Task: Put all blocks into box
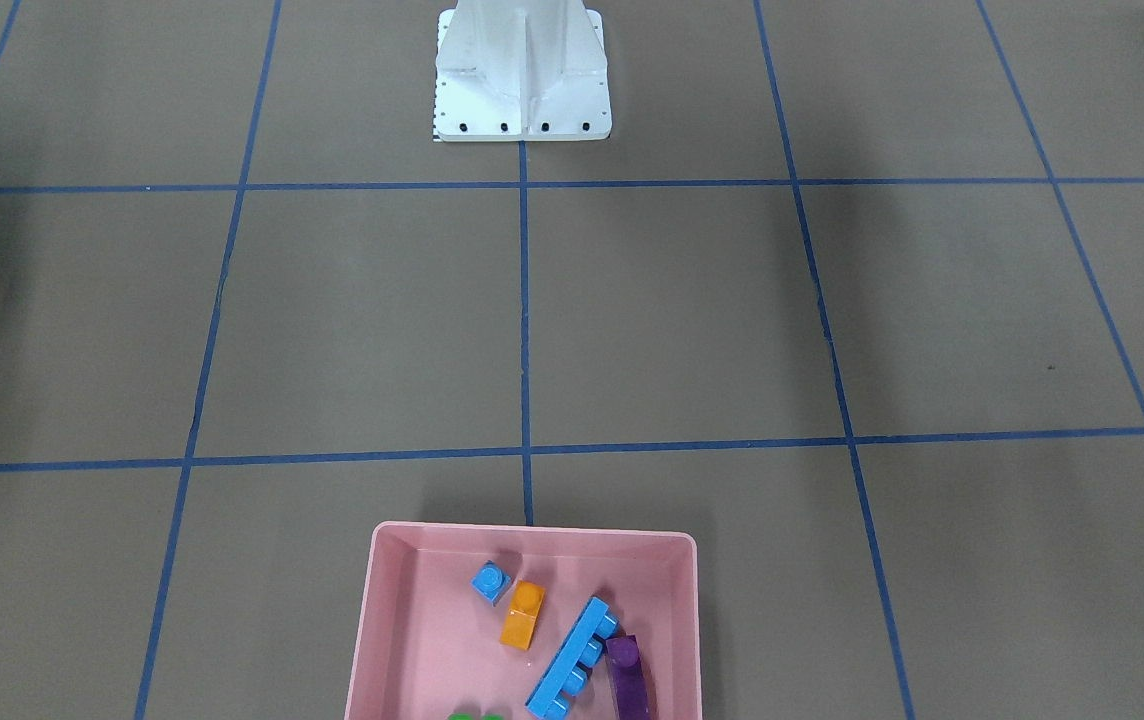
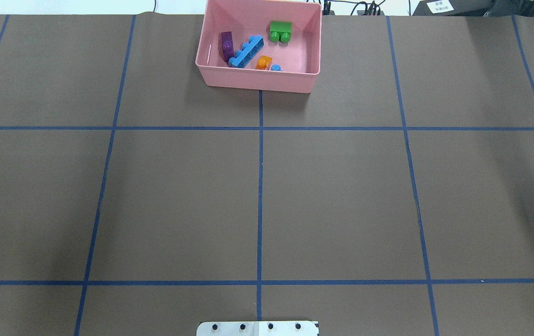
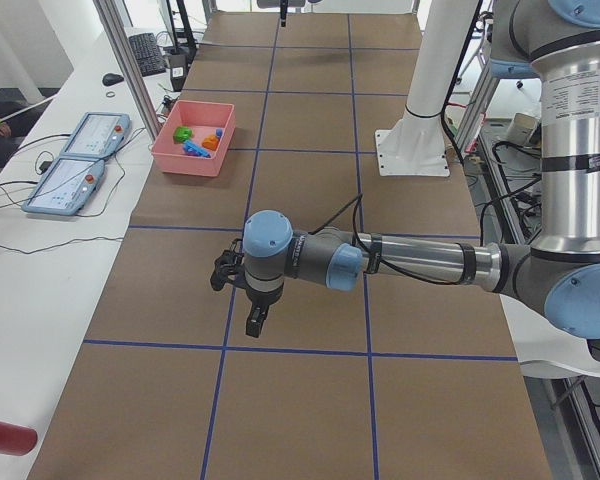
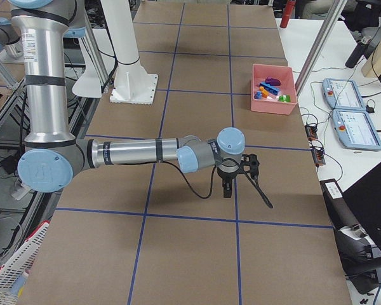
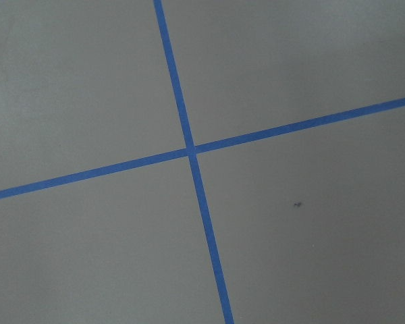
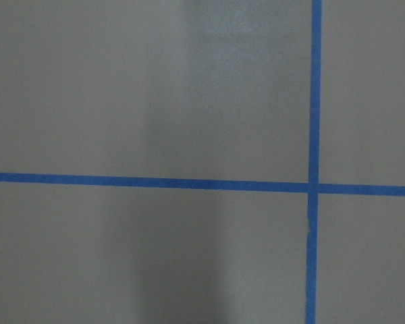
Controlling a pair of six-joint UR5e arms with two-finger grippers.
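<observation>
Exterior left and exterior right alone show the jaws: released or clenched, I cannot tell. Both hang above the table [image 2: 341,196], well apart from the pink box [image 2: 257,81] at 12 o'clock overhead, which holds the purple block [image 2: 226,44], long light-blue bar [image 2: 246,51], green block [image 2: 280,31], orange block [image 2: 263,62] and tiny light-blue block [image 1: 490,582]; nothing seems left to fetch.

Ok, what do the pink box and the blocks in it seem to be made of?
The box looks like moulded plastic, smooth satin pink, judging by the even colour, thin walls and rounded corners. The orange block, purple block and long light-blue bar are probably hard glossy plastic; their studs are crisply moulded and catch highlights.
</observation>
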